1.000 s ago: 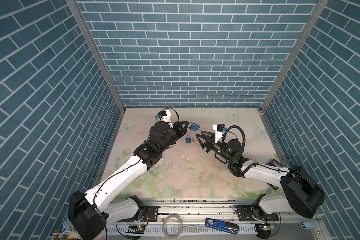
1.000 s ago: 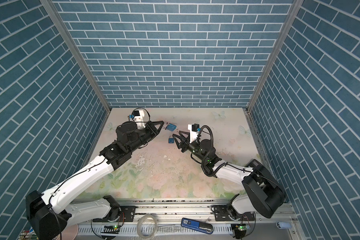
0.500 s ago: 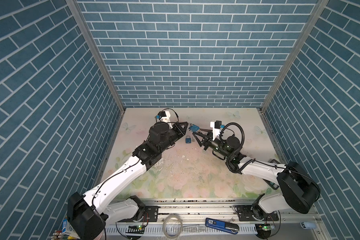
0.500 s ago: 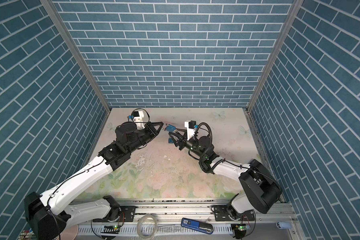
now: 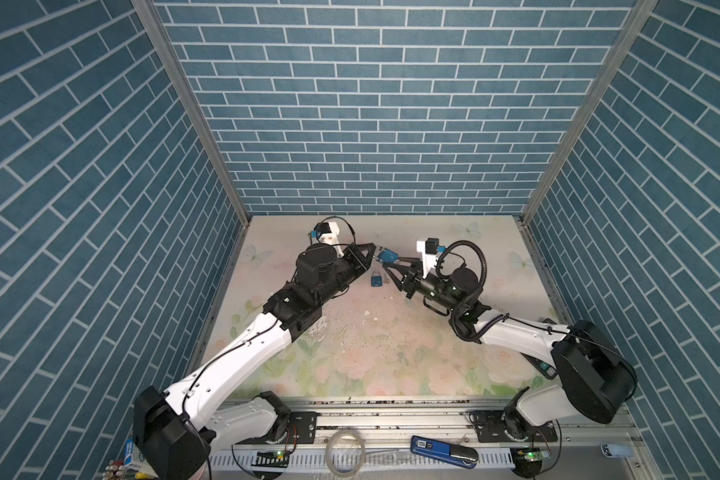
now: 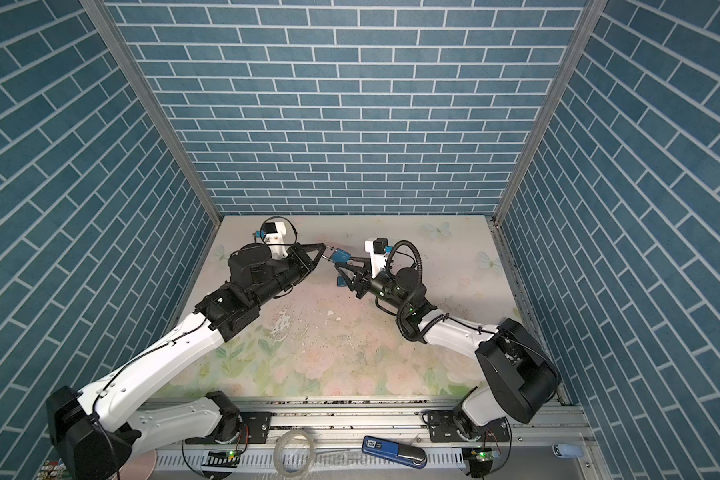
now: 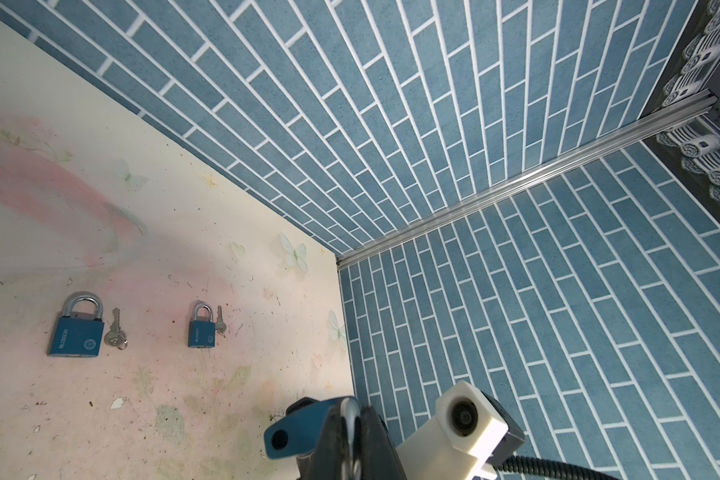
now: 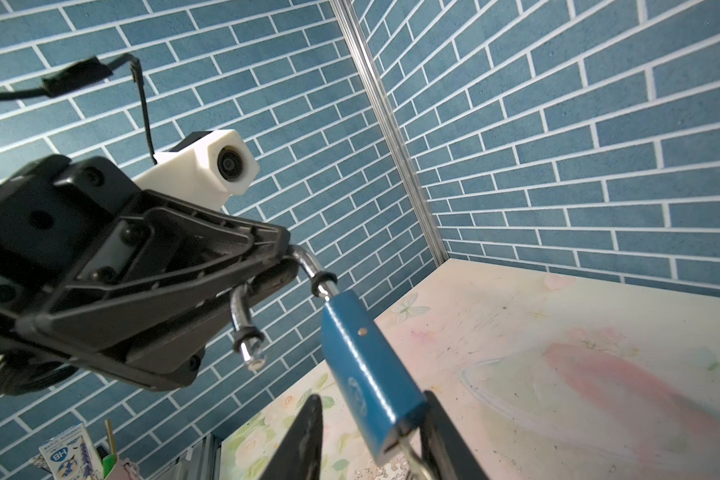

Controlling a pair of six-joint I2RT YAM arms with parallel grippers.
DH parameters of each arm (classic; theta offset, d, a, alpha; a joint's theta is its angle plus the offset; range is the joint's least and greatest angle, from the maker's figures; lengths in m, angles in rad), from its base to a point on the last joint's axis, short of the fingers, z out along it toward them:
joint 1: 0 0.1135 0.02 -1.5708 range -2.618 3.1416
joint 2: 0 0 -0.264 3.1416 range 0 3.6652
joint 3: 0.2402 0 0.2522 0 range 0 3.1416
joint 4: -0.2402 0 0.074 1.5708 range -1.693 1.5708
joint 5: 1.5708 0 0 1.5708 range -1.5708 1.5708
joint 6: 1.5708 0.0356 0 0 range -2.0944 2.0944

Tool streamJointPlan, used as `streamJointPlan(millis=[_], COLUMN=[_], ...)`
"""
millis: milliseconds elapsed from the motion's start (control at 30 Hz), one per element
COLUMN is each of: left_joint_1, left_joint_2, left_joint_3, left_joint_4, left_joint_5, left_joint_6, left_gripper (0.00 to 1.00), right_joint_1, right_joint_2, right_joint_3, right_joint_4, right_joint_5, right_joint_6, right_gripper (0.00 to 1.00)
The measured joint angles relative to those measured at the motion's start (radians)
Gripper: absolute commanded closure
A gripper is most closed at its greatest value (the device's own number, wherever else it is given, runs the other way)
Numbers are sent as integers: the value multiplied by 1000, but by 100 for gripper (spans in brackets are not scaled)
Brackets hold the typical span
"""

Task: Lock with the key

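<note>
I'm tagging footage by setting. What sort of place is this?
Probably a lab robot-testing booth: printed brick wall panels all round, two robot arms mounted on a rail, and a padlock held over a floral tabletop.

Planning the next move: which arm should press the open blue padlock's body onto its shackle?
Probably right: the right hand straddles the blue padlock body, not yet clamped; the left hand is shut on the curved silver shackle, anchoring it.

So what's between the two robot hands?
A blue padlock: left gripper pinches its shackle, right gripper straddles its body, jaws apart. Right wrist view shows it.
</note>
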Motion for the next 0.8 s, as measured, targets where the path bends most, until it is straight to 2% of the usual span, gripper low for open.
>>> streamJointPlan(millis=[300,800], left_joint_1=[19,24], left_joint_2=[0,0], left_joint_3=[0,-16], left_joint_4=[9,34], left_joint_5=[7,15], left_joint_6=[-2,-2], left_gripper=[100,100], right_joint_1=[-4,-12], right_joint_2=[0,0], right_joint_3=[0,1], right_joint_4=[-3,-4], right_joint_5=[-40,-89], right_joint_6=[-10,-3], right_gripper=[87,94])
